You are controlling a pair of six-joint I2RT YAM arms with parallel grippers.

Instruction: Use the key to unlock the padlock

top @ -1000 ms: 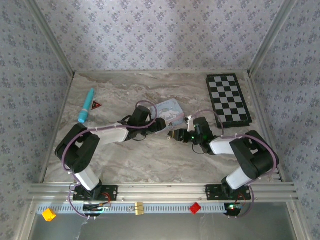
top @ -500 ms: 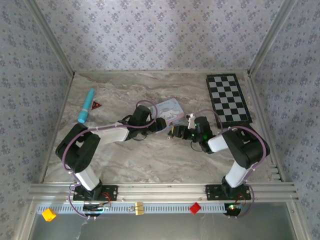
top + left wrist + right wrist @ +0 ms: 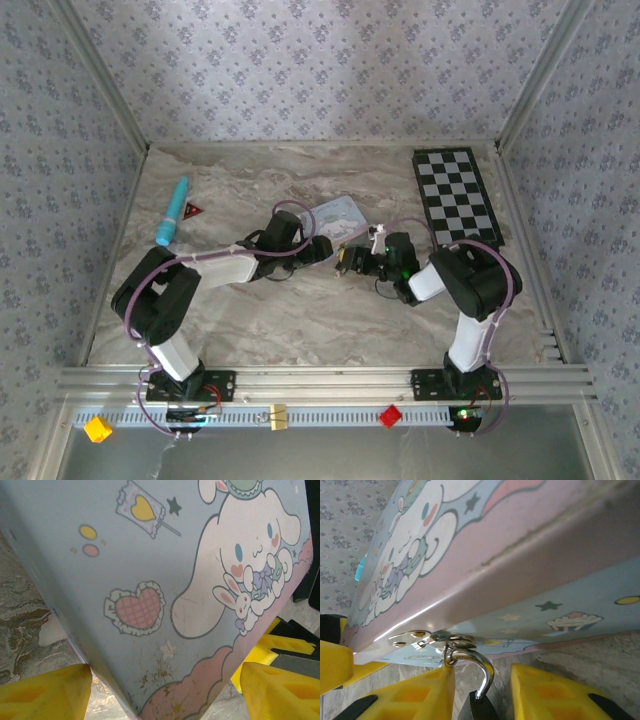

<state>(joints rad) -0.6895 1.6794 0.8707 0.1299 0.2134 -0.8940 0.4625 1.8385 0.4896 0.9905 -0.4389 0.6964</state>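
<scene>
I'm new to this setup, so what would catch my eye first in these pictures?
The pale blue cartoon-printed tin at mid-table, held in the left tool. A tiny padlock hangs by its silver shackle from the tin's hasp, between the open yellow fingers of the right tool. A chessboard lies far right.

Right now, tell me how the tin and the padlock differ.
The tin is pale blue with cartoon prints; the padlock has a black body and a silver shackle. The tin is far bigger than the padlock. The tin sits between the left gripper's fingers, the padlock between the right gripper's. Shared: they are linked, the padlock's shackle hooked through the tin's clasp.
</scene>
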